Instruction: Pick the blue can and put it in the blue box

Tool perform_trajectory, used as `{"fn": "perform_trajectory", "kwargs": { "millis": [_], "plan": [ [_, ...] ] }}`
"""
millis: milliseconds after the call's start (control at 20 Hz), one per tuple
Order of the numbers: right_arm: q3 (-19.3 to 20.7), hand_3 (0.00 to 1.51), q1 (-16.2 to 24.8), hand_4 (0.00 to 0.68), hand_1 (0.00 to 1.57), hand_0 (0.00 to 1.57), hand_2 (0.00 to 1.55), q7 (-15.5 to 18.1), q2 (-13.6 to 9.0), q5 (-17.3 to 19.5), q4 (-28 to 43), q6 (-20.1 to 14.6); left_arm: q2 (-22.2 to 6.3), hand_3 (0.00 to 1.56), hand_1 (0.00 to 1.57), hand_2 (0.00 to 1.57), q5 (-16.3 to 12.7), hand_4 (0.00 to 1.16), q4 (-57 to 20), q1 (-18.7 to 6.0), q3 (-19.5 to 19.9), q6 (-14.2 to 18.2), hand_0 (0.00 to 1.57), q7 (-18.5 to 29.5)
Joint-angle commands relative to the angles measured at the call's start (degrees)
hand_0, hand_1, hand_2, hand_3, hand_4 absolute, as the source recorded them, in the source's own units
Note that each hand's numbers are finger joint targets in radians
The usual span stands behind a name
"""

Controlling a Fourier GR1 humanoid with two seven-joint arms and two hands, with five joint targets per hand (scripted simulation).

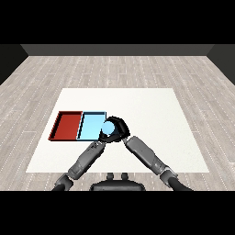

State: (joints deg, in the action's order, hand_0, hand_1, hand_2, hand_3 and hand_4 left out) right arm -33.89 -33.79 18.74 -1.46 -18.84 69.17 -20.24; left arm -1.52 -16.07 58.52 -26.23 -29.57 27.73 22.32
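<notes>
The blue can (108, 129) shows as a light blue round top at the right edge of the light blue tray (90, 125). My right hand (119, 127) is curled round the can from the right and behind, holding it over the tray's right rim. My left hand (102, 139) lies just below the can, at the tray's near right corner, mostly hidden by the can and the right hand. Whether the can rests on the tray or hangs above it cannot be told.
The red tray (67, 125) lies directly left of the blue one, sharing a wall with it. Both forearms cross the near middle of the white table (156, 114) and meet at the can.
</notes>
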Motion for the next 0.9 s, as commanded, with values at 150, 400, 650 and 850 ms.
{"fn": "perform_trajectory", "kwargs": {
  "millis": [150,400,650,850],
  "plan": [
    [0.6,0.80,-1.2,0.000,1.09,1.09,1.12,-1.2,1.4,-7.6,-0.1,0.9,1.5,1.47,1.57,1.54,-5.4,0.76,-4.4,-3.1,-0.6,0.8,1.57,-0.3],
    [2.5,0.00,2.5,0.000,0.00,0.00,0.00,-2.2,1.4,-2.1,2.1,2.7,1.5,1.45,1.57,1.52,-3.9,1.10,-4.1,-1.1,1.2,-1.8,1.57,2.0],
    [5.7,0.00,4.0,0.000,0.00,0.00,0.00,0.4,1.4,0.1,0.8,6.4,0.4,1.48,1.57,1.55,-0.2,1.14,0.3,-0.4,3.3,-3.2,1.57,-2.1],
    [3.9,0.00,4.3,0.000,0.00,0.00,0.00,-0.9,1.4,-2.0,2.1,3.0,1.5,1.50,1.57,1.57,-5.4,1.14,-9.6,-5.1,0.1,1.3,1.57,3.5]
  ]
}}
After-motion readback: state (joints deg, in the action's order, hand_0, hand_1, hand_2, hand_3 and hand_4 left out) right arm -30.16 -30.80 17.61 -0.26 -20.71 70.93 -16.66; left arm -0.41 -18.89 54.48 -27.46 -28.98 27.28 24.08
